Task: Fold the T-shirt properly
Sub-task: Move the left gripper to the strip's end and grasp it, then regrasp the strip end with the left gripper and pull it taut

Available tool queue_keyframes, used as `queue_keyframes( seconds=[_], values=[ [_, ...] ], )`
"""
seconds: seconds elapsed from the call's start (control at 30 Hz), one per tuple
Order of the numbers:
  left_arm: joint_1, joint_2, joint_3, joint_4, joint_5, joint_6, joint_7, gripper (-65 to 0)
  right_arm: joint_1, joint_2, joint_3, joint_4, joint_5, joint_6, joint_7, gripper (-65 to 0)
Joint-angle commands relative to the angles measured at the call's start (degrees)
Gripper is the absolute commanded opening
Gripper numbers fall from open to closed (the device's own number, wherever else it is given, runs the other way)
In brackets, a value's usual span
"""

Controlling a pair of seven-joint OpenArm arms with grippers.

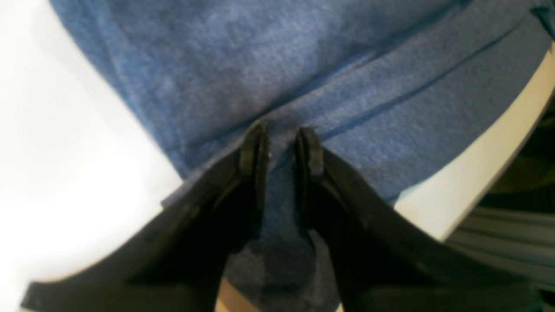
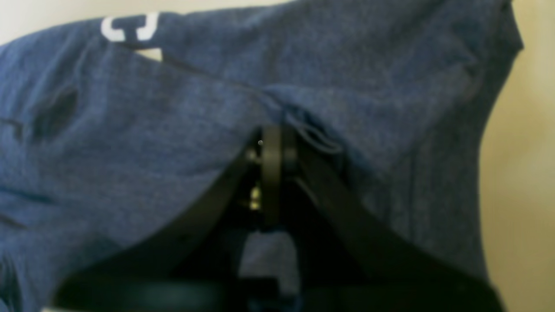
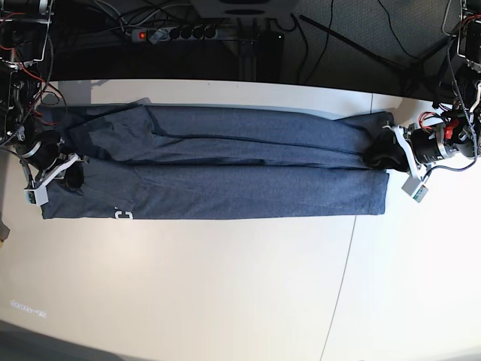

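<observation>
The blue-grey T-shirt [image 3: 225, 165] lies stretched in a long band across the white table, folded lengthwise with a crease along its middle. My left gripper [image 3: 379, 156] is at the band's right end in the base view. In the left wrist view its jaws [image 1: 281, 132] stand narrowly apart with a thick fold of the T-shirt [image 1: 303, 65] pinched between them. My right gripper [image 3: 64, 171] is at the other end of the band. In the right wrist view it [image 2: 274, 143] is shut on gathered cloth [image 2: 130, 130]. Part of a white letter [image 2: 130, 26] shows near that end.
The white table [image 3: 225, 286] extends well in front of the shirt, with a thin seam [image 3: 346, 263] running across it. Behind its back edge lie a power strip [image 3: 180, 32] and cables. The table's edge [image 1: 490, 173] is close to my left gripper.
</observation>
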Motion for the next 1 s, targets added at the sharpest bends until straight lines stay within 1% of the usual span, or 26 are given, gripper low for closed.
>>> queue_keyframes(
  seconds=[0.0,0.07,0.17,0.33,0.4,0.43,0.47,0.5,0.53,0.57,0.67,0.73,0.77,0.83,0.97],
  values=[
    [-1.0,-1.2,0.0,-1.0,4.0,2.0,2.4,-50.7,0.2,1.1,0.4,0.0,-1.8,4.5,-2.3,-65.0],
    [-2.2,-1.5,0.0,-1.4,3.1,2.0,2.3,-50.7,0.2,1.1,0.4,0.0,-1.8,4.5,-2.3,-65.0],
    [-3.6,-3.0,0.0,-0.8,-1.8,2.0,2.8,-50.6,0.2,1.0,0.4,0.0,-1.8,4.5,-2.3,-65.0],
    [-5.4,-7.2,-0.5,4.1,-13.8,2.0,8.3,-50.5,0.2,1.1,0.4,0.0,-1.8,4.5,-2.3,-65.0],
    [-6.0,-7.8,-1.7,6.1,-16.3,2.0,11.0,-49.8,0.2,1.0,0.4,0.0,-1.8,4.5,-2.3,-65.0],
    [-6.1,-7.8,-2.4,6.6,-17.1,2.0,11.4,-47.9,0.2,1.0,0.4,0.0,-1.7,4.5,-2.3,-65.0],
    [-6.1,-7.8,-3.0,6.6,-17.9,2.0,11.5,-43.0,0.2,1.0,0.4,0.0,-1.8,4.5,-2.3,-65.0],
    [-6.1,-7.8,-3.3,6.6,-18.1,2.0,11.3,-36.5,0.2,1.0,0.4,0.0,-1.8,4.5,-2.3,-65.0],
    [-6.1,-7.8,-3.3,6.6,-17.8,2.0,11.0,-30.5,0.2,1.0,0.4,0.0,-1.8,4.5,-2.3,-65.0],
    [-6.1,-7.8,-3.3,6.6,-16.0,2.0,10.1,-26.9,0.2,1.0,0.4,0.0,-1.8,4.5,-2.3,-65.0],
    [-6.1,-7.8,-3.3,6.6,-6.6,2.0,6.6,-26.5,0.2,1.0,0.4,0.0,-1.7,4.5,-2.3,-65.0],
    [-6.1,-7.8,-3.3,6.6,-2.8,2.0,3.4,-26.5,0.2,1.0,0.4,0.0,-1.8,4.5,-2.3,-65.0],
    [-6.1,-7.8,-3.3,6.6,-1.5,2.0,2.1,-26.5,0.2,1.0,0.4,0.0,-1.8,4.5,-2.4,-65.0],
    [-6.1,-7.8,-3.3,6.6,-0.5,2.0,1.5,-26.5,0.2,1.0,0.4,0.0,-1.8,4.5,-2.5,-65.0],
    [-5.3,-7.8,-3.3,6.6,0.8,2.0,2.6,-26.6,0.3,1.0,0.4,0.0,-1.7,4.5,-2.5,-65.0]
  ],
)
